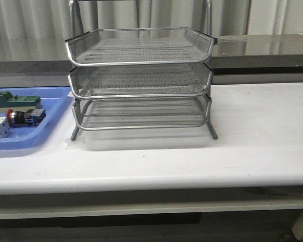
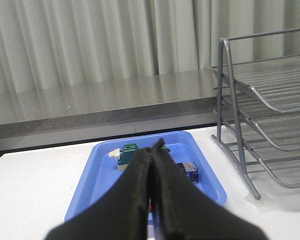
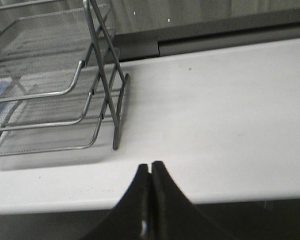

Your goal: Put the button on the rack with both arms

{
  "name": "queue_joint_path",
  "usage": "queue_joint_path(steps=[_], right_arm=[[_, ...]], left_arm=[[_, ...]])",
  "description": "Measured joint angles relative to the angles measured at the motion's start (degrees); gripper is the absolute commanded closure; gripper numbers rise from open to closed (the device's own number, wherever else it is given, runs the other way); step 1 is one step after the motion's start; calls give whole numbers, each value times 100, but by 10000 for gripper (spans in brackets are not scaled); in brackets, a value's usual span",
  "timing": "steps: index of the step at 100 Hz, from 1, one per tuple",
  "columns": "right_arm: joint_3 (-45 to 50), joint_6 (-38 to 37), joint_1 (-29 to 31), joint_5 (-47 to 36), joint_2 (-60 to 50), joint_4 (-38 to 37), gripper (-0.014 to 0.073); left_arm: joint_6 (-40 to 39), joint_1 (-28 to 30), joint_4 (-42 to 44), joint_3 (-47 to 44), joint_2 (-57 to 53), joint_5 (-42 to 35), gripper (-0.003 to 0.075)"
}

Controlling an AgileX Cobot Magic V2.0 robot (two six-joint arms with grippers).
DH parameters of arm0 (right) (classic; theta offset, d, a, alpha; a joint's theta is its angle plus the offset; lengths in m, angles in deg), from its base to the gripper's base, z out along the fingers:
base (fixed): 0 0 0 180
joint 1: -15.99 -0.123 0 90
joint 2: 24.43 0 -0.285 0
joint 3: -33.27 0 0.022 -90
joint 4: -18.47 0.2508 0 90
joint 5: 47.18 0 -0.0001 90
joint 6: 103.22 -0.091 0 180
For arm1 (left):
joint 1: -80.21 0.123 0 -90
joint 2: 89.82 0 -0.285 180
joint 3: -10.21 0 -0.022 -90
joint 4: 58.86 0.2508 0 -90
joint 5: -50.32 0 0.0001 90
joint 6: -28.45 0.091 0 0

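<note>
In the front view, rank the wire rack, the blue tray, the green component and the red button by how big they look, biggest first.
1. rack
2. blue tray, though the picture edge cuts it off
3. green component, also cut off by the edge
4. button

The last two look close in size, so that order is uncertain.

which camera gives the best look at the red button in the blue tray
The front view: the button lies in the blue tray, red head visible. The left wrist view shows only its blue end beside the left gripper. The right wrist view misses it.
</note>
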Motion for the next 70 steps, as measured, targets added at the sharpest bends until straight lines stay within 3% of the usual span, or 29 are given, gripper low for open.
queue_joint_path(steps=[27,59,70], right_arm=[[-1206,0,0,853,1709,427,654],[-1325,0,0,889,2804,787,649],[-1325,0,0,889,3008,874,611]], left_arm=[[0,0,0,0,0,0,741],[0,0,0,0,0,0,741],[0,0,0,0,0,0,741]])
